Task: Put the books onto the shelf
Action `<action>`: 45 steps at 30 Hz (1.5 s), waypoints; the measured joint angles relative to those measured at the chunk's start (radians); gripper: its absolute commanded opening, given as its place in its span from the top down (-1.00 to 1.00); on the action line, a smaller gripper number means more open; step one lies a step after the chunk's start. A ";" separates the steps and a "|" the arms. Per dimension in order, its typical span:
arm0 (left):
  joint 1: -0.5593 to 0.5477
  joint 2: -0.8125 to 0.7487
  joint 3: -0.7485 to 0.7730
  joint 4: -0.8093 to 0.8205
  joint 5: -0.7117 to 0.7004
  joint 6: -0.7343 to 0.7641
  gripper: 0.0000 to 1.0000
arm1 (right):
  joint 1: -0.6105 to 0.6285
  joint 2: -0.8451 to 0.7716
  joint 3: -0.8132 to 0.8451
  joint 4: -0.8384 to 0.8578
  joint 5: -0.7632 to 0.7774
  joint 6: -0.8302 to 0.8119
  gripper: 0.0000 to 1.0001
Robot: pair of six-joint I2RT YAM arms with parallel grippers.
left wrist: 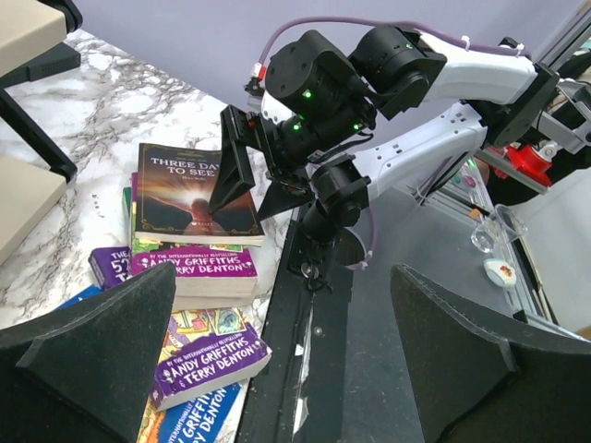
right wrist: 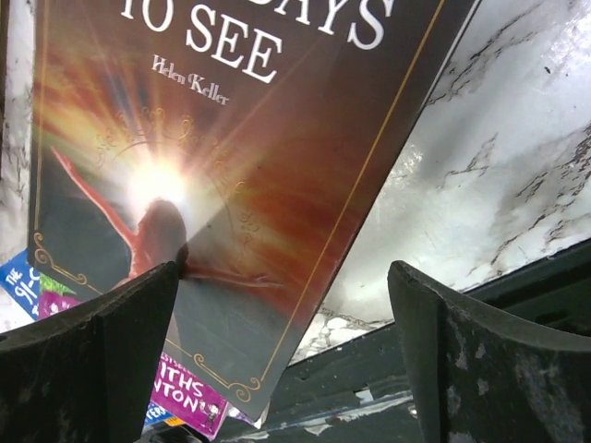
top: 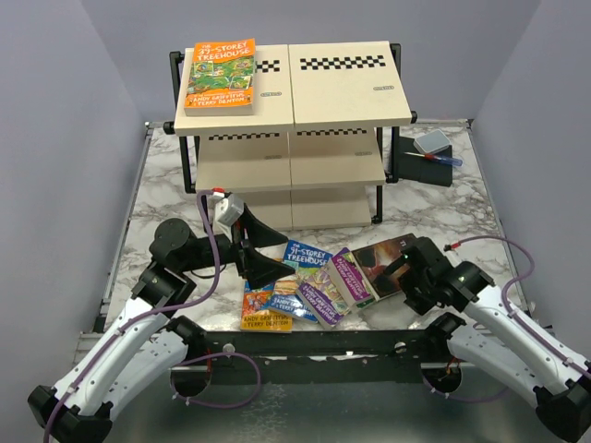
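1. Done: one orange book (top: 220, 76) lies flat on the left half of the top tier of the shelf (top: 337, 88). The two lower tiers show no books, as far as the overhead view reveals.
2. Left to do: the other books sit in a loose, overlapping pile on the marble surface (top: 162, 189), in front of the shelf and near the arms' bases. A dark book (top: 377, 257) with an orange glow lies at the right end. A purple book (top: 349, 277), a blue book (top: 305, 261) and another orange book (top: 264, 312) fan out to its left. At least five books are off the shelf, so I judge the task to be in its early part.
3. The right hand (top: 404, 268) is spread wide and holds nothing. In its wrist view one finger sits over the dark book's cover and the other beyond the book's edge. I cannot tell whether it touches the cover.
4. The left hand (top: 266, 251) is fully spread and empty, above the left part of the pile.
5. Judgement: the dark book looks like the next pick, since the right hand straddles its edge. Its grip has not closed.
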 measured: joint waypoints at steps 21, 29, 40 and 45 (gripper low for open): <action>-0.006 0.050 0.000 0.000 0.006 0.000 -0.98 | 0.000 -0.176 -0.108 0.079 0.035 0.122 0.99; -0.006 0.057 0.000 0.000 0.007 0.000 -0.98 | 0.000 -0.225 -0.107 0.058 0.043 0.097 0.99; -0.006 0.057 0.000 0.000 0.007 0.000 -0.98 | 0.000 -0.233 0.005 -0.060 0.062 -0.018 0.99; -0.006 0.062 0.000 0.001 0.006 -0.001 -0.98 | 0.000 -0.261 0.089 -0.074 0.072 -0.140 0.99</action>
